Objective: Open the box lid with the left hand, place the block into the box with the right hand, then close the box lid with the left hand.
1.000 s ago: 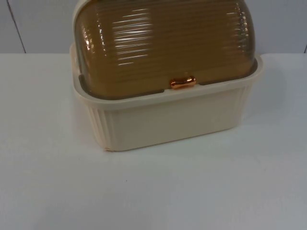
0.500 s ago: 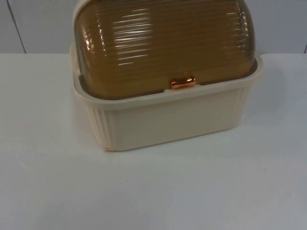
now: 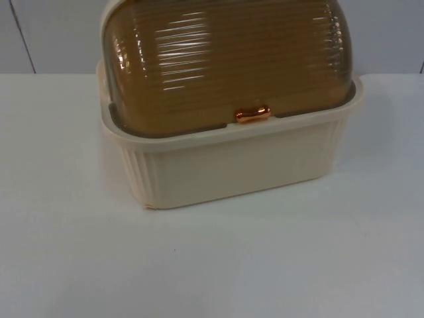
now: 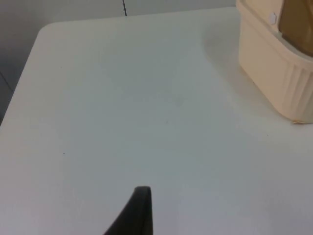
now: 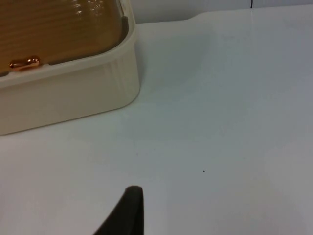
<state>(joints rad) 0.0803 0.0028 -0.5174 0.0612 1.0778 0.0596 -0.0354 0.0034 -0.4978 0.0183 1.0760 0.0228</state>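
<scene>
On the white table (image 3: 278, 265) before a grey wall (image 3: 59, 40), a cream box (image 3: 232, 165) sits, amber lid (image 3: 225, 59) closed; both grippers' fingertips (image 4: 139, 210) hover above bare tabletop, jaw opening indiscernible.

White table against a grey partition wall, even indoor light.
White table top (image 3: 212, 265) fills the lower two thirds of the top view, matte, with a few tiny dark specks near lower centre. Grey partition wall (image 3: 53, 36) runs across the upper part, with a thin dark vertical seam at upper left. Soft shadows on the table, faint glare. A rounded table corner (image 4: 44, 30) meets the wall in the left wrist view.
</scene>
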